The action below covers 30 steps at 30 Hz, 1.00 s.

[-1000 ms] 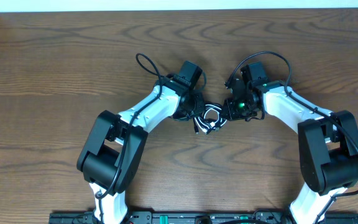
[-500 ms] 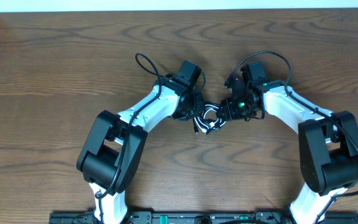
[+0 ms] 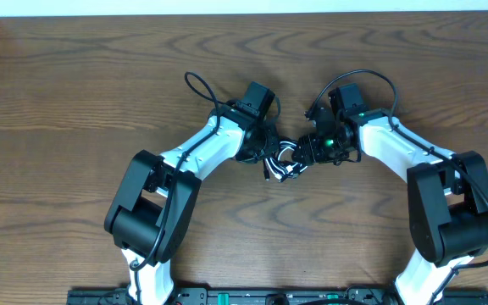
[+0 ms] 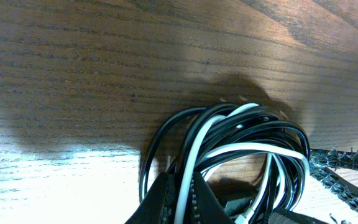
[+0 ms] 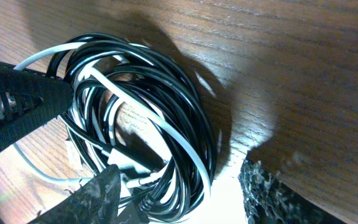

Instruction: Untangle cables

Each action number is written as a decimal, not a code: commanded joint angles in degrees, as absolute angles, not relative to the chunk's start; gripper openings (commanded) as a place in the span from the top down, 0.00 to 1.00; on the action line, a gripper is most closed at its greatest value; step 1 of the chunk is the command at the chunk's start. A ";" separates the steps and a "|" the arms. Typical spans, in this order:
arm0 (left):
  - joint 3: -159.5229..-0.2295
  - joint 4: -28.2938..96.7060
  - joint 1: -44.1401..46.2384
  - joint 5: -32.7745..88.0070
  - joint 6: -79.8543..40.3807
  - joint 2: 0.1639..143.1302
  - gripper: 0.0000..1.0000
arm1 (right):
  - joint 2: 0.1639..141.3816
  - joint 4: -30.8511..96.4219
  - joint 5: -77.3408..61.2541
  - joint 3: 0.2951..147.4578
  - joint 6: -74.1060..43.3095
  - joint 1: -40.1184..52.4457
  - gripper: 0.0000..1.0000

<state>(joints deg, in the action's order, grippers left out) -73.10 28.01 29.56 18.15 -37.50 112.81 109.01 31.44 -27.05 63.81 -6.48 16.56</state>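
The cables [image 3: 285, 161] lie as a small coiled bundle of black and white cords on the table between my two arms. In the left wrist view the cables [image 4: 241, 143] loop just ahead of my left gripper [image 4: 182, 190], which is shut on a white strand of the bundle. My left gripper [image 3: 269, 154] sits at the bundle's left side. In the right wrist view the cables [image 5: 142, 112] fill the middle. My right gripper [image 5: 185, 196] stands open there, one finger [image 5: 98, 196] against the coil and the other finger [image 5: 272, 193] apart on bare wood. From overhead, my right gripper [image 3: 306, 152] is at the bundle's right edge.
The wooden table [image 3: 74, 102] spreads all around the bundle. Thick black arm wires arch behind the left wrist [image 3: 200, 85] and the right wrist [image 3: 371, 78]. A ribbed finger of the left gripper [image 5: 17, 106] reaches into the right wrist view from the left.
My right gripper has opened wider and edged slightly left toward the bundle. The left arm and the bundle have stayed where they were.
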 commanded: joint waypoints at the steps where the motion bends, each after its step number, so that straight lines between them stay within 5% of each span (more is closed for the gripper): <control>1: -72.64 27.90 29.17 18.85 -37.12 111.85 0.92 | 109.71 31.88 -25.02 63.48 -4.45 17.96 0.40; 16: -72.64 27.49 29.17 18.90 -37.15 111.85 0.92 | 109.73 31.73 -23.44 63.48 -3.75 19.59 0.51; 30: -72.64 27.51 29.15 19.16 -37.12 111.85 0.92 | 109.73 31.73 -23.44 63.48 -3.75 19.59 0.51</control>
<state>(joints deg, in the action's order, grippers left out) -73.10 27.53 29.45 18.17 -37.50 112.81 108.90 31.33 -24.67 63.92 -4.23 19.27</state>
